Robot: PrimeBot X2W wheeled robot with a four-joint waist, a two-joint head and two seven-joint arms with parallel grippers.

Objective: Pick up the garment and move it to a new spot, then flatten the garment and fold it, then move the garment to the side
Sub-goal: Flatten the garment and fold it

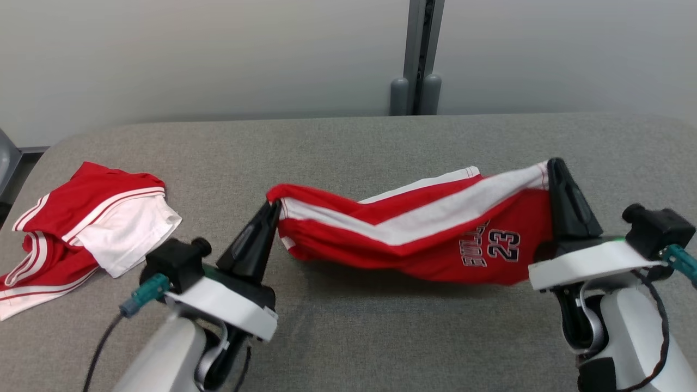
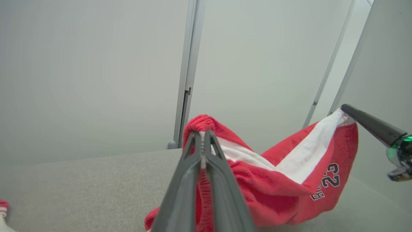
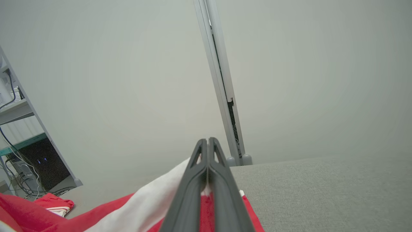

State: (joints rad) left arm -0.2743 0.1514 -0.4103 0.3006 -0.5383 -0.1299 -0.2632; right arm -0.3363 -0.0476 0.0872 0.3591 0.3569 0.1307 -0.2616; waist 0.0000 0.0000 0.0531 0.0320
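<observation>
Cloth is hanging stretched between our two grippers: a red knit garment [image 1: 414, 239] with a broad white stripe and a dark "23" printed near its right end. We are pinching its left end with our left gripper [image 1: 274, 206], the two long dark fingers clenched on a bunched red hem (the left wrist view is showing red cloth squeezed between them). We are grasping its right end with our right gripper [image 1: 554, 163]. Its fingers are pressed together on the white-striped corner, and white and red cloth is running out from between them in the right wrist view.

The garment is spanning from the middle of the grey fabric-covered surface [image 1: 348, 337] toward its right edge. It is lifted at both ends and sagging in between, casting a shadow below. Whether its lowest fold is touching the surface we cannot tell.

A second garment [image 1: 92, 223], red with white stripes and a white panel, is lying crumpled at the left edge, well apart from the one we are holding. Beyond the far edge a grey upright post [image 1: 418, 54] is standing against the pale wall.
</observation>
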